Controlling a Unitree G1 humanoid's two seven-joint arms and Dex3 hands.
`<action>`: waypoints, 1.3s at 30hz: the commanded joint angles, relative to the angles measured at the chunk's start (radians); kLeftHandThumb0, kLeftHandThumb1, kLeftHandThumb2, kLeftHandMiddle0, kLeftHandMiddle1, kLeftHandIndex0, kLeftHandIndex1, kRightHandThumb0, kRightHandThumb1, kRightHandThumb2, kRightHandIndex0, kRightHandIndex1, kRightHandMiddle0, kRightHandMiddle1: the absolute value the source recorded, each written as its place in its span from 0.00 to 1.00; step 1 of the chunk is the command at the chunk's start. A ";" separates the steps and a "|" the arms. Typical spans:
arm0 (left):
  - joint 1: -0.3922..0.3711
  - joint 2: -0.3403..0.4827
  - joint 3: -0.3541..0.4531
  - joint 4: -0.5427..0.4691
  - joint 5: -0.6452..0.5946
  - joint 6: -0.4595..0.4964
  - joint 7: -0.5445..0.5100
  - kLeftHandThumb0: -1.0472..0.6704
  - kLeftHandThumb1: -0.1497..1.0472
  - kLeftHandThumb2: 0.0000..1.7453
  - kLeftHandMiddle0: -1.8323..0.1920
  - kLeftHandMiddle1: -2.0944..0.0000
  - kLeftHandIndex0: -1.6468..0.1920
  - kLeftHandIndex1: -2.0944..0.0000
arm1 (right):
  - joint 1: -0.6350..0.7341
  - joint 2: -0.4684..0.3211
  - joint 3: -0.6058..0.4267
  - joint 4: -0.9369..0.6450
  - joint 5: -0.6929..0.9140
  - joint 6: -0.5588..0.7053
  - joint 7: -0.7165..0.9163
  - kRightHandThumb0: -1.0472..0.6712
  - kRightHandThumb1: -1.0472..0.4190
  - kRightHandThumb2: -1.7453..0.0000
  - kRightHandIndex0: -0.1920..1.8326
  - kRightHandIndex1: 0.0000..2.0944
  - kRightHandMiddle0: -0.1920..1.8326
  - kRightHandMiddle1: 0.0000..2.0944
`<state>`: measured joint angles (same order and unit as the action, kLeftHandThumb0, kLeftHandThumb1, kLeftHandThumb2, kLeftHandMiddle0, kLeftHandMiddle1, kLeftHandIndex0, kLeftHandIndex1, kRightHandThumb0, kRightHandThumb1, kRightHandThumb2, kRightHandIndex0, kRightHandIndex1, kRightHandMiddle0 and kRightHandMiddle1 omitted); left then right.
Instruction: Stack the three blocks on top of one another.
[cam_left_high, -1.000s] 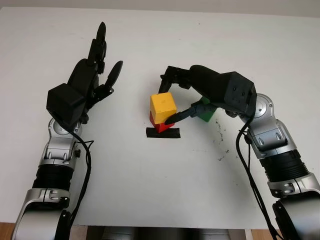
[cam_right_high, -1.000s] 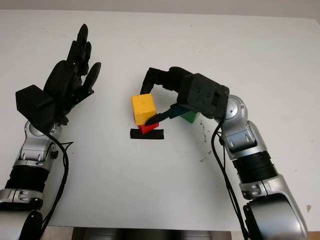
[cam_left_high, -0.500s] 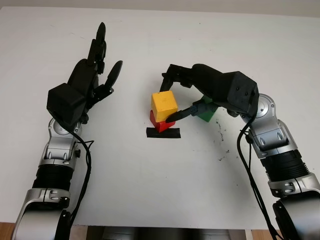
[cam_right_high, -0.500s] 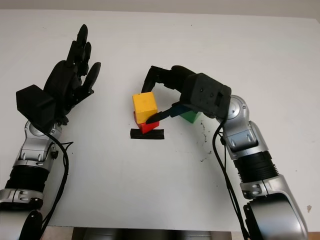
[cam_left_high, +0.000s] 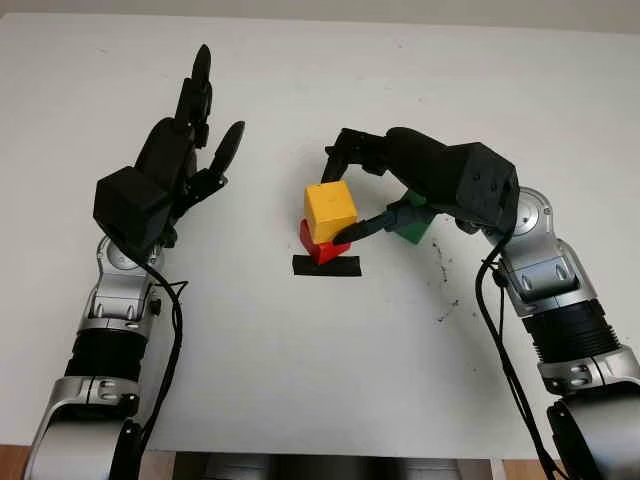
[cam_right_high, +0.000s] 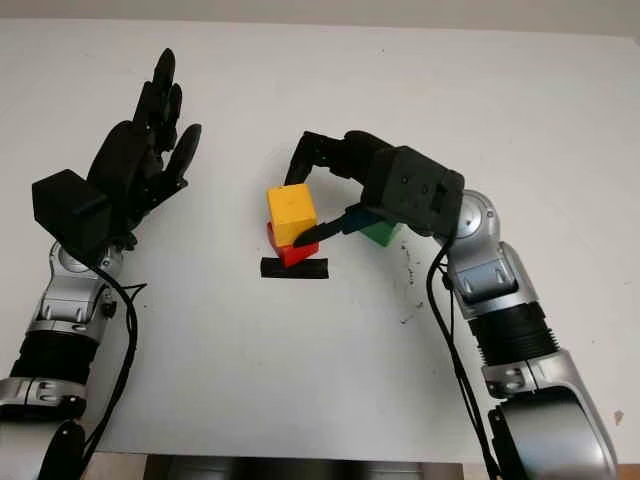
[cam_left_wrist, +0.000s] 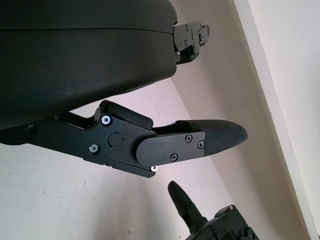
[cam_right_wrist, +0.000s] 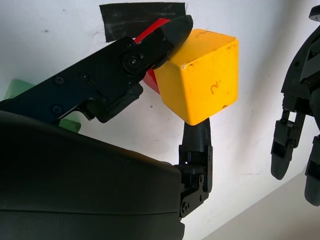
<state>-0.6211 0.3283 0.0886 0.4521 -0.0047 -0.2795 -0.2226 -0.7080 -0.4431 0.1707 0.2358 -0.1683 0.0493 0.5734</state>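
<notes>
A lab-like test bench: bare white table (cam_left_high: 330, 380) with black tape marker (cam_left_high: 326, 266).

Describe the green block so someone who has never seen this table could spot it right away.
On the white table, find the black tape strip near the middle, where the right hand grips the yellow block above the red block. The green block sits beside that pair, half hidden under the hand: the one green cube, unstacked.

Left hand (cam_left_wrist: 150, 125) open, above white table (cam_left_wrist: 60, 200)
</notes>
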 joint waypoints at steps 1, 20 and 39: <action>0.012 0.002 0.000 -0.007 0.001 -0.005 -0.001 0.20 1.00 0.31 0.99 0.97 1.00 0.98 | 0.005 -0.012 -0.005 -0.010 0.002 0.017 0.010 0.31 0.08 0.97 0.19 0.02 0.23 0.74; 0.009 0.003 0.002 0.000 0.003 -0.012 0.002 0.19 1.00 0.30 0.99 0.97 1.00 0.98 | 0.010 -0.045 -0.013 -0.094 0.033 0.099 0.112 0.04 0.12 0.97 0.00 0.00 0.00 0.00; -0.015 0.005 0.001 0.029 -0.004 -0.004 -0.002 0.19 1.00 0.31 1.00 0.98 1.00 0.98 | 0.073 -0.325 -0.390 -0.312 0.265 0.103 0.127 0.12 0.10 0.98 0.01 0.00 0.07 0.04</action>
<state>-0.6270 0.3285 0.0885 0.4752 -0.0108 -0.2804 -0.2257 -0.6478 -0.7199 -0.1999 -0.0421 0.1087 0.1665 0.7014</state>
